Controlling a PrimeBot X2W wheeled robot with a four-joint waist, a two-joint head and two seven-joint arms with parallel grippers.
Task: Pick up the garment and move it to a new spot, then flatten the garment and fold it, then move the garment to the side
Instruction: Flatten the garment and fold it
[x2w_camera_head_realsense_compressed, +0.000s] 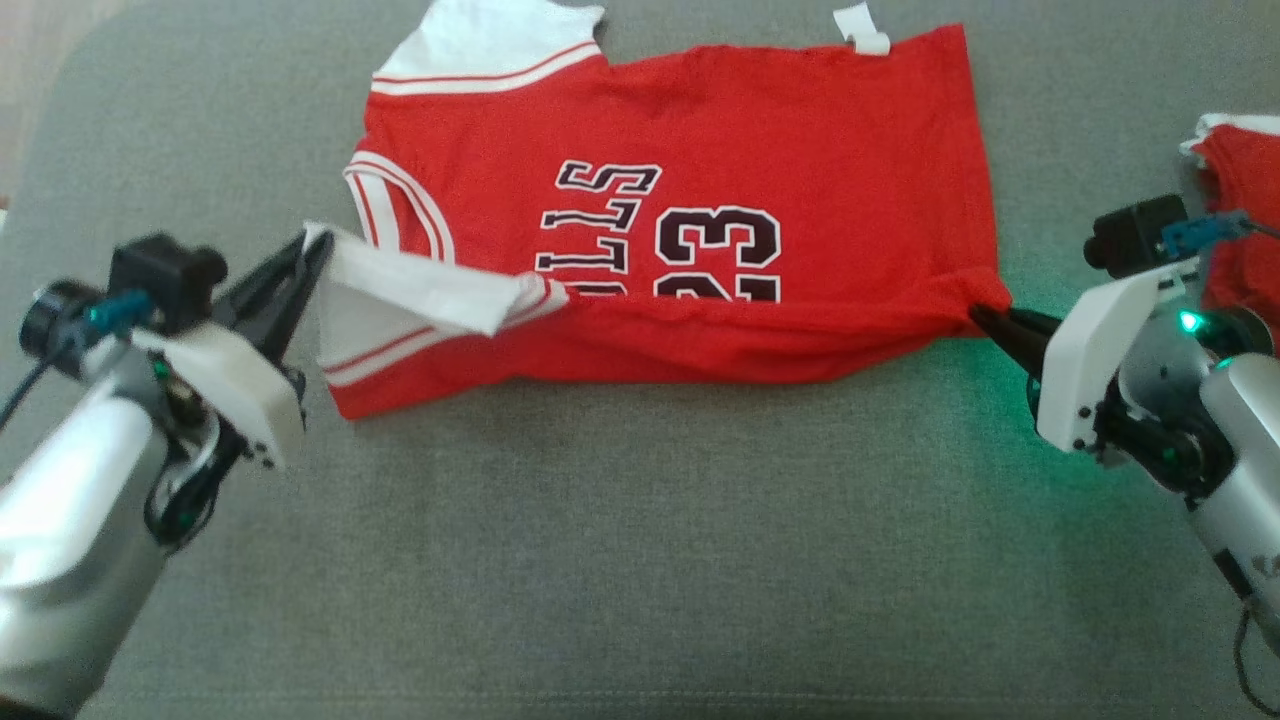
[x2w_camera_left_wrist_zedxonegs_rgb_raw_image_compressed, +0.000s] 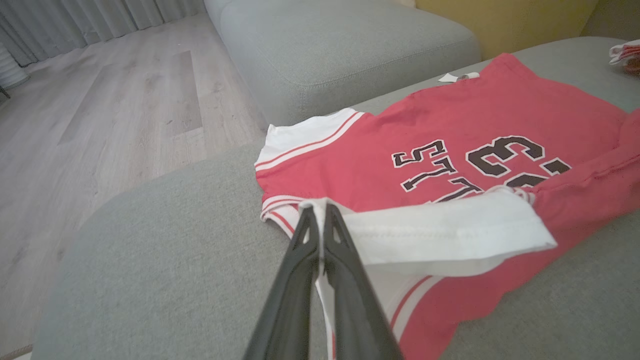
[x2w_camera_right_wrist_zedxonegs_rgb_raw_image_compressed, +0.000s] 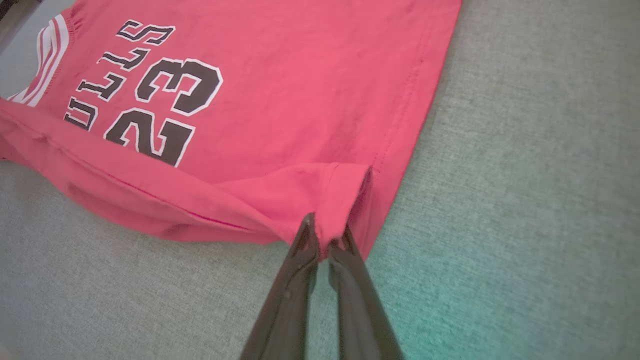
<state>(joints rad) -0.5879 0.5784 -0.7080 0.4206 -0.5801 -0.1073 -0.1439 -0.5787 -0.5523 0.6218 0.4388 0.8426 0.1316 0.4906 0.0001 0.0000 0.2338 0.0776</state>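
Red fabric jersey (x2w_camera_head_realsense_compressed: 800, 150), white-sleeved, black numerals: flat on grey upholstered cushion (x2w_camera_head_realsense_compressed: 640, 560), near edge lifted, left gripper (x2w_camera_head_realsense_compressed: 318, 240) fingers clamped on its white sleeve (x2w_camera_head_realsense_compressed: 420, 290), right gripper (x2w_camera_head_realsense_compressed: 975, 312) fingers clamped on its hem corner (x2w_camera_head_realsense_compressed: 985, 288), seemingly held taut for folding over.

red garment (x2w_camera_head_realsense_compressed: 820, 140), black-and-white lettering (x2w_camera_head_realsense_compressed: 716, 238); grey couch (x2w_camera_head_realsense_compressed: 640, 560)

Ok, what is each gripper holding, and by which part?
Both hold the red jersey: the left gripper pinches its white sleeve edge, the right gripper pinches a bottom hem corner.
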